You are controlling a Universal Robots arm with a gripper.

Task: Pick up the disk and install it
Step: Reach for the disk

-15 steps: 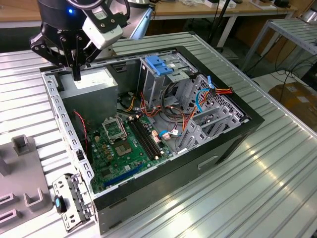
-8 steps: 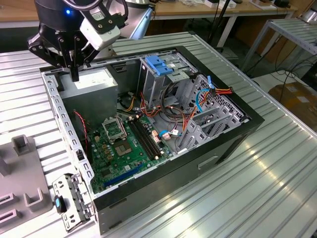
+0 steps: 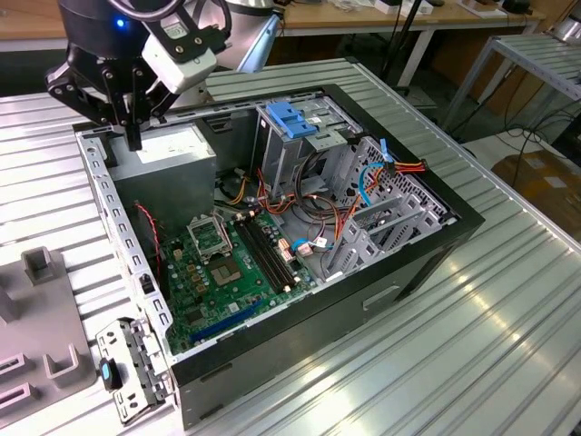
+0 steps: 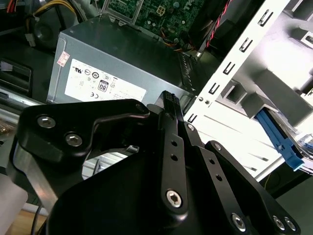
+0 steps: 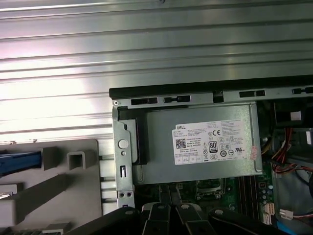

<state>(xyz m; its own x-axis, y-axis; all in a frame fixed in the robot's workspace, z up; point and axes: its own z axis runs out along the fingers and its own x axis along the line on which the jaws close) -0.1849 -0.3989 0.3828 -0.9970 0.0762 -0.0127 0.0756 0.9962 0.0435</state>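
Note:
My gripper (image 3: 134,138) hangs over the back corner of the open computer case (image 3: 427,254), just above the grey power-supply box (image 3: 168,154). Its black fingers (image 4: 168,100) are pressed together and hold nothing. In both wrist views that box lies right under the gripper (image 5: 169,198), its white sticker (image 5: 215,142) facing up. Outside the case, a blue ridged rail (image 4: 279,139) on a metal body lies on the grey fixture (image 5: 73,191). It looks like the edge of the disk (image 5: 19,164), mostly cut off by the picture's edge. The gripper is well apart from it.
The case holds the green motherboard (image 3: 227,272), bundled cables (image 3: 313,213) and a metal drive cage with a blue plastic top (image 3: 292,123). A perforated metal bracket with a blue clip (image 3: 123,372) leans by the case's near corner. Ribbed aluminium tabletop (image 3: 472,327) surrounds the case.

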